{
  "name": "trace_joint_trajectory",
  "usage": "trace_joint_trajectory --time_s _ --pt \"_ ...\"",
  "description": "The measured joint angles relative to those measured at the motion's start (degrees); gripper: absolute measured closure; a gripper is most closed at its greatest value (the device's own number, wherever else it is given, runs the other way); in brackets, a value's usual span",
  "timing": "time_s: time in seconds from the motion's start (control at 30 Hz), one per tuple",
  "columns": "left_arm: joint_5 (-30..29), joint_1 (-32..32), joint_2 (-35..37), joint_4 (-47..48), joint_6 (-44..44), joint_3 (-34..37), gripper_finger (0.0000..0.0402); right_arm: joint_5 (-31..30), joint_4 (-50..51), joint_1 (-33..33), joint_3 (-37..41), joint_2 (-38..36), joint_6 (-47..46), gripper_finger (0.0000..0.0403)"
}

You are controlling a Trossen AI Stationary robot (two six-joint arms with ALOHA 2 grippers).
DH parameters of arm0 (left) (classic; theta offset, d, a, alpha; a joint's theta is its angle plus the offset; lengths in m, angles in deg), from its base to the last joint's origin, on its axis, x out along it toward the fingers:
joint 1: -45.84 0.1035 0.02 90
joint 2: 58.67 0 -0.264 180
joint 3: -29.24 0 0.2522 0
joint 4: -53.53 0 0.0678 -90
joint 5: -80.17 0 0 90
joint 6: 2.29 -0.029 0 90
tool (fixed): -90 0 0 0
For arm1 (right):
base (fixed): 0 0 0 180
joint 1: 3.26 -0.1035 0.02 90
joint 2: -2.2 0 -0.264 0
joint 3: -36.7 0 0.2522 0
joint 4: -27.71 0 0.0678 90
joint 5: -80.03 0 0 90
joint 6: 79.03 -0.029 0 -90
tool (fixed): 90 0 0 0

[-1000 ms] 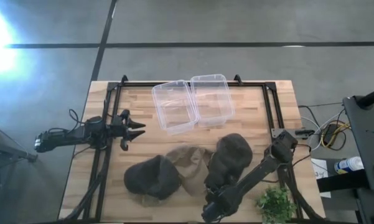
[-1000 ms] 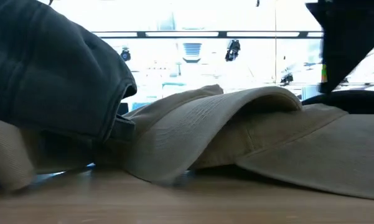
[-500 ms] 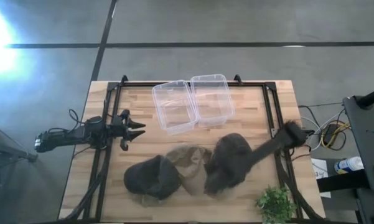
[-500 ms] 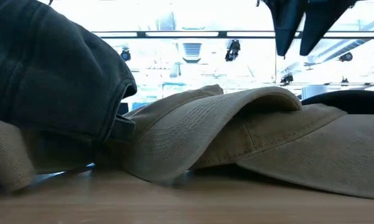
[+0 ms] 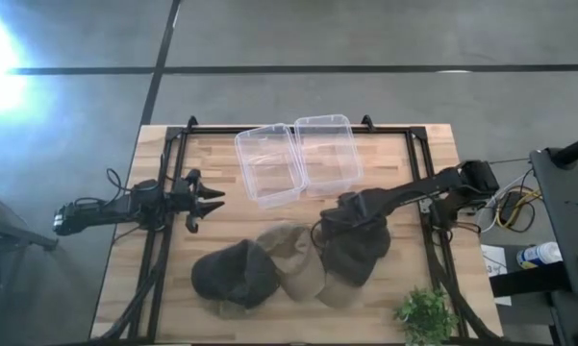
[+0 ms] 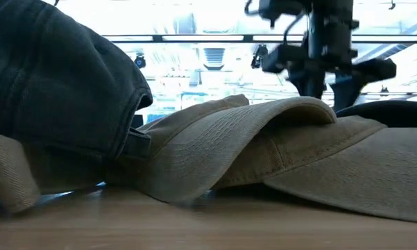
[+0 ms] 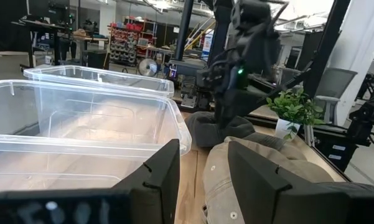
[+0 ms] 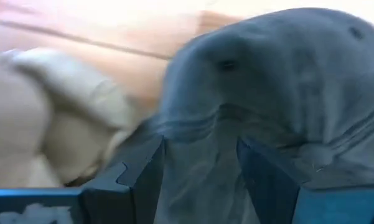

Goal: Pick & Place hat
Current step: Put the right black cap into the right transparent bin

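Three caps lie along the table's near half: a dark grey cap (image 5: pixel 233 274) on the left, a tan cap (image 5: pixel 293 255) in the middle and a dark olive-grey cap (image 5: pixel 358 248) on the right, with overlapping edges. My right gripper (image 5: pixel 327 227) is open and reaches from the table's right side over the far-left part of the right cap. In the right wrist view, my right gripper (image 8: pixel 202 180) has that cap's crown (image 8: pixel 274 93) filling the space ahead of it. My left gripper (image 5: pixel 212 200) waits open at the left side, well clear of the caps. My right gripper stands with one open finger (image 8: pixel 137 177) on each side of the dark olive-grey cap's crown, pointing almost straight down, its arm coming from the table's right. I cannot tell whether the fingers touch the cloth. The cap rests on the table.
Two clear plastic tubs (image 5: pixel 269 163) (image 5: pixel 327 152) stand side by side at the far middle of the table. A small green plant (image 5: pixel 425 312) sits at the near right corner. Black frame rails (image 5: pixel 425 183) run along the left and right sides.
My right gripper has swung from the table's near edge, below the right cap, toward the far edge. It now sits over that cap's far-left part. The arm has straightened out toward the right side.
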Motion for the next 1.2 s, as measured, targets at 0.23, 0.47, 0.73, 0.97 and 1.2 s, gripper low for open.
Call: trace_joint_trajectory --time_s 0.23,0.47,0.73,0.97,1.2 --pt "0.0 0.0 0.0 0.0 0.0 0.0 0.0271 2.0 -9.8 1.6 3.1 0.4 3.4 0.0207" --pt "0.0 0.0 0.0 0.0 0.0 0.0 0.0271 1.8 -11.4 1.6 6.6 0.4 1.2 0.0211" --pt "0.0 0.0 0.0 0.0 0.0 0.0 0.0271 0.7 -11.9 1.4 5.6 -1.1 6.2 0.0343" --pt "0.0 0.0 0.0 0.0 0.0 0.0 0.0271 -1.7 -11.1 1.4 -1.9 -6.2 11.3 0.039" --pt "0.0 0.0 -0.1 0.0 0.0 0.0 0.0271 -9.8 -11.6 1.1 -13.6 -14.5 24.1 0.039"
